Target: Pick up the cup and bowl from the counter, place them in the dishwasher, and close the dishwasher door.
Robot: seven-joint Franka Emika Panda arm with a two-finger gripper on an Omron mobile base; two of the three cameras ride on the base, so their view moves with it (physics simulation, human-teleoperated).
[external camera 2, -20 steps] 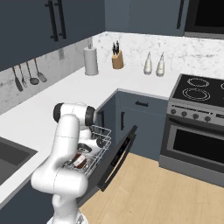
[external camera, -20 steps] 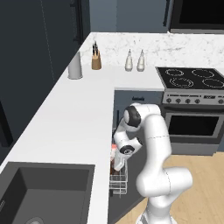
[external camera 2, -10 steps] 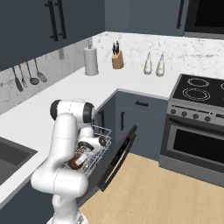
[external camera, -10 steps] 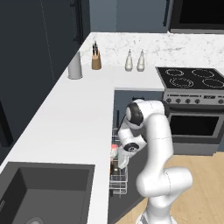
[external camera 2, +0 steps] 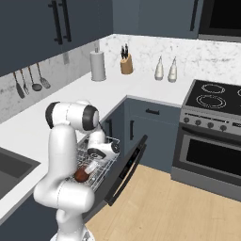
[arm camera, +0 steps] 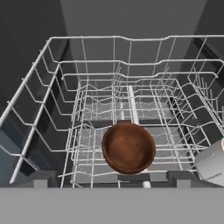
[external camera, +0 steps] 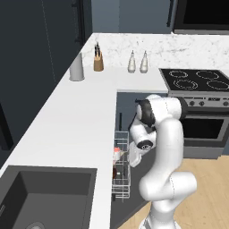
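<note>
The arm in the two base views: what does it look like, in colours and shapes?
The arm is glossy white, built of thick rounded segments with dark grey bands at the joints. It rises from a bulbous white base. The tool has two small dark grey finger tips. No cables or markings are visible.

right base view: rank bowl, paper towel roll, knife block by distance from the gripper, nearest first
1. bowl: in the dishwasher's pulled-out wire rack, just under the open gripper.
2. paper towel roll: upright on the counter by the backsplash, left of the knife block.
3. knife block: in the far counter corner.
</note>
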